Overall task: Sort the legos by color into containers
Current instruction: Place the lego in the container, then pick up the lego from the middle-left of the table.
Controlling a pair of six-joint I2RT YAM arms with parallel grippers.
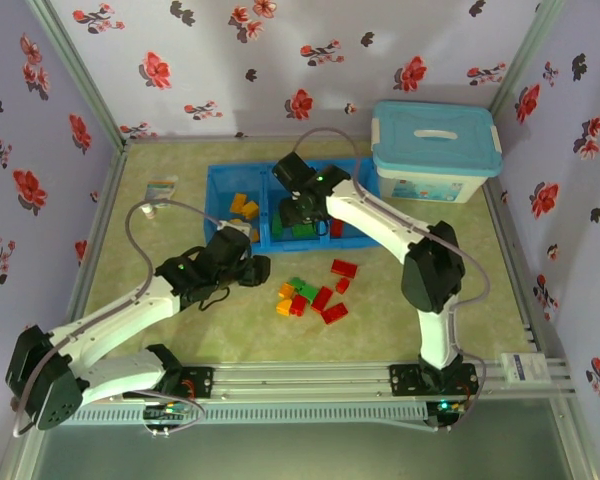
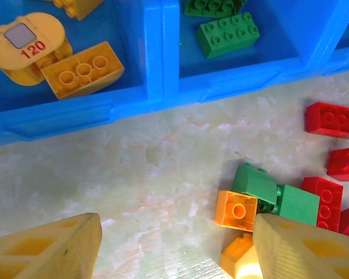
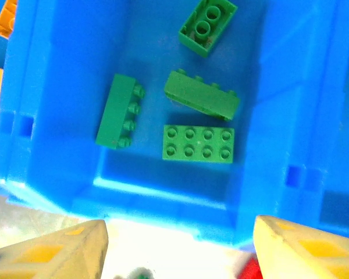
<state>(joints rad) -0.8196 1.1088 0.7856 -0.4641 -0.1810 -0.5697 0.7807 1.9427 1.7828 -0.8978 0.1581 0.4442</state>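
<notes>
Evidently we sort by colour: right gripper [image 3: 180, 247], spread and empty, hangs over green legos [image 3: 198, 143] in the containers [image 3: 41, 87]; left gripper [image 2: 174, 247], also spread, probably targets loose bricks [image 2: 294, 204] at four o'clock.

Both arms are the same build: white shells with chunky black joints, left arm [image 1: 115, 322] and right arm [image 1: 375, 212]. Each has a thin grey cable [image 1: 325, 130] looping off it and tiny green lights on the black bits. The left fingers [image 2: 46, 250] and right fingers [image 3: 305, 247] are pale yellow plastic with diamond-shaped cutouts.
</notes>
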